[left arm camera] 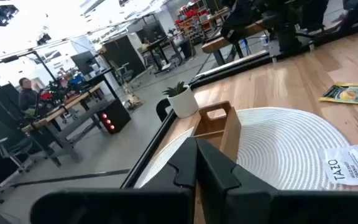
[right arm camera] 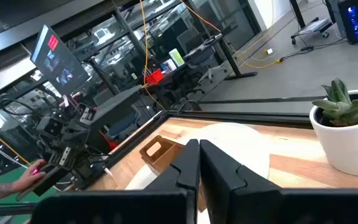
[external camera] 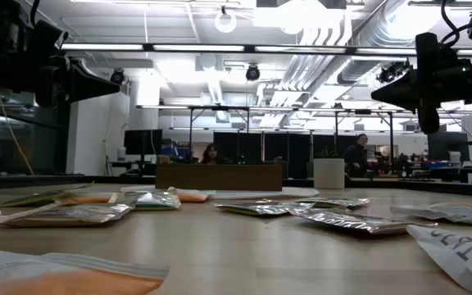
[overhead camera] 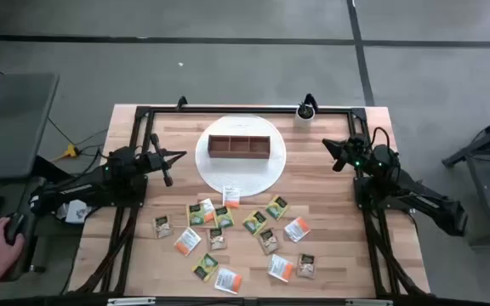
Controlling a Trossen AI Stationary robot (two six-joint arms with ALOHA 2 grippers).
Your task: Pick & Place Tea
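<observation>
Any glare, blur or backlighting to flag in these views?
Low view: ceiling lights blow out, both arms are dark silhouettes, and the nearest sachets are blurred. Left wrist view: the closed left claw is soft-focus and the background overexposed. High view: even light.

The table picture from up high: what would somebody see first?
Probably the tea sachets scattered over the near half of the table. Behind them an empty wooden box sits on a round white mat. The left gripper and right gripper wait shut at either side.
</observation>
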